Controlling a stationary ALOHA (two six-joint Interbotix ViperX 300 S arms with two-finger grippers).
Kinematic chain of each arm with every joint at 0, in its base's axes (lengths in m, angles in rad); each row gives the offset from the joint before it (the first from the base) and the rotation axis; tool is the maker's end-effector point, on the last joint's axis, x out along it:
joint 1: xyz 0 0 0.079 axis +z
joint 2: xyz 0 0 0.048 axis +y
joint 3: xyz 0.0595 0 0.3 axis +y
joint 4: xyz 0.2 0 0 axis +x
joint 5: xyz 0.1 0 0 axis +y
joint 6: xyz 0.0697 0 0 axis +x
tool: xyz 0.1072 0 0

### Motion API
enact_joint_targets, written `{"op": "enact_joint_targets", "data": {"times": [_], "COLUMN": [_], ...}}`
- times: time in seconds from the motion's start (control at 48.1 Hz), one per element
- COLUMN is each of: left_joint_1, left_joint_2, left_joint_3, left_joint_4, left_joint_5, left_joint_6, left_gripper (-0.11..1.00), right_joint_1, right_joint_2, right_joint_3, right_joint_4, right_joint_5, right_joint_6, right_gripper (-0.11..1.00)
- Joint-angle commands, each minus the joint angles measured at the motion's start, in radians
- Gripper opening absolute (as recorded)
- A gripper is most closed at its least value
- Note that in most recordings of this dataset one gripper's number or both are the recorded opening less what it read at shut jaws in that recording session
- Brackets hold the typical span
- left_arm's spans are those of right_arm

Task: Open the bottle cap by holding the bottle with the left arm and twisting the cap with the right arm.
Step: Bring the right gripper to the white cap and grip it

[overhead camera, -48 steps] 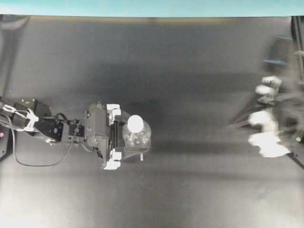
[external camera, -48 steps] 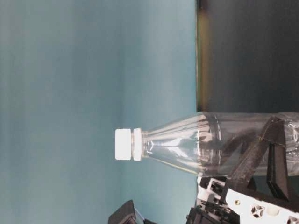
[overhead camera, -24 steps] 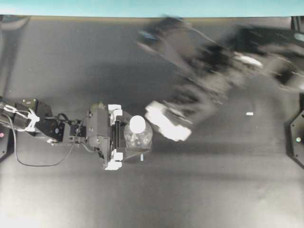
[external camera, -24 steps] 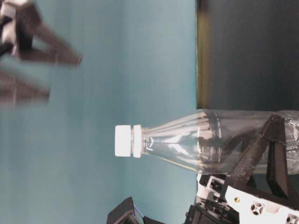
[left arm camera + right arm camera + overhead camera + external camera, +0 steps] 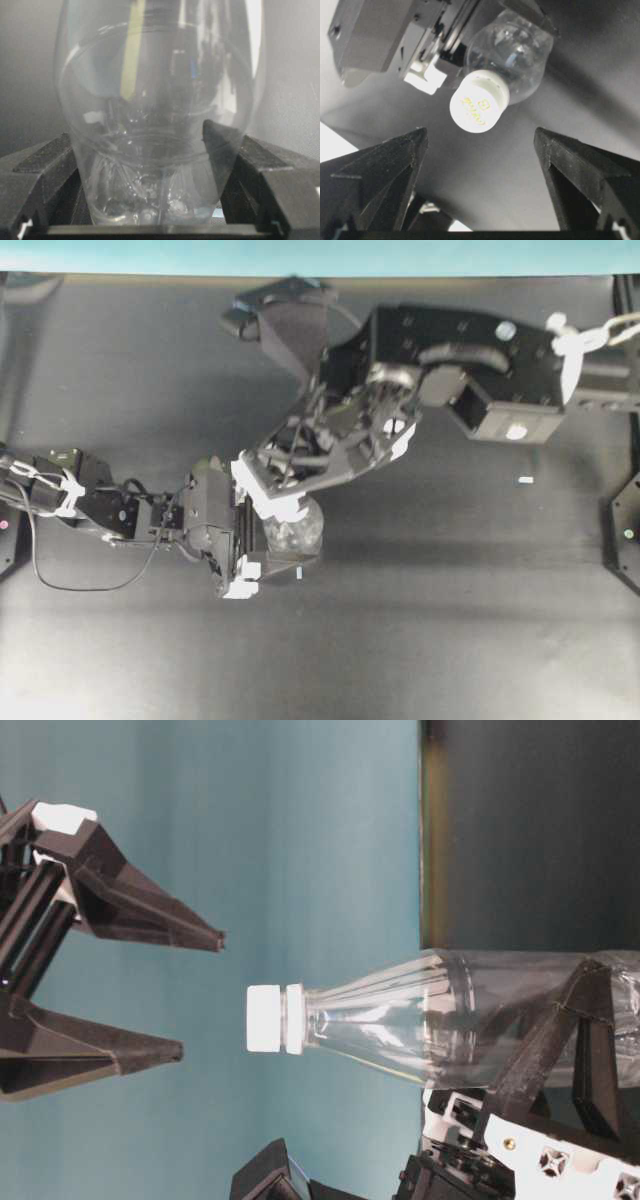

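Observation:
The clear bottle (image 5: pixel 303 537) stands upright on the black table, and my left gripper (image 5: pixel 262 536) is shut on its lower body from the left. From the left wrist, the bottle (image 5: pixel 160 115) fills the view between the black fingers (image 5: pixel 250 160). The white bottle cap (image 5: pixel 265 1018) tops the neck; from overhead it is hidden under the right arm. My right gripper (image 5: pixel 200 993) hangs open just above the cap, not touching it. From the right wrist, the cap (image 5: pixel 479 102) sits a little beyond the gap between the spread fingertips of the right gripper (image 5: pixel 481 134).
The right arm (image 5: pixel 470 370) reaches in from the upper right across the table's back half. A small white speck (image 5: pixel 525 480) lies on the mat at the right. A black stand (image 5: pixel 625 530) sits at the right edge, and a teal wall (image 5: pixel 320 255) borders the far side.
The right arm has swung in from the right edge to above the bottle, and its jaws have opened wide. The left gripper and bottle have stayed put.

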Motion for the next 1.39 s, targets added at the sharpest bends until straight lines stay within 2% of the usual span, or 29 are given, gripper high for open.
{"op": "enact_joint_targets", "data": {"times": [0.0,0.146,0.624,0.666,0.853,0.978,1.186,1.29,1.373], "left_joint_1": [-0.003,-0.005,-0.005,-0.005,-0.005,-0.005,-0.005,-0.005,-0.006], "left_joint_2": [-0.006,-0.006,-0.006,-0.006,-0.006,-0.006,-0.006,-0.006,-0.006], "left_joint_3": [-0.009,-0.009,-0.006,-0.006,-0.008,-0.006,-0.008,-0.009,-0.009], "left_joint_4": [0.003,0.005,0.005,0.005,0.003,0.003,0.003,0.003,0.003], "left_joint_5": [-0.002,-0.002,0.000,0.000,0.000,0.000,0.015,0.023,0.023], "left_joint_6": [0.000,0.002,0.002,0.002,0.002,0.002,0.002,0.002,0.002], "left_gripper": [0.80,0.80,0.80,0.80,0.80,0.80,0.80,0.80,0.80], "right_joint_1": [0.017,0.020,0.038,0.038,0.038,0.040,0.038,0.040,0.040], "right_joint_2": [0.005,0.020,0.069,0.069,0.069,0.069,0.072,0.077,0.086], "right_joint_3": [-0.015,-0.018,-0.037,-0.037,-0.038,-0.040,-0.048,-0.060,-0.078], "right_joint_4": [-0.015,-0.038,-0.041,-0.041,-0.043,-0.043,-0.043,-0.043,-0.043], "right_joint_5": [-0.003,-0.002,-0.003,-0.003,-0.009,-0.009,-0.002,0.014,0.040], "right_joint_6": [0.026,0.038,0.041,0.040,0.032,0.017,-0.061,-0.156,-0.275], "right_gripper": [0.81,0.79,0.76,0.72,0.40,0.37,0.37,0.37,0.37]}}
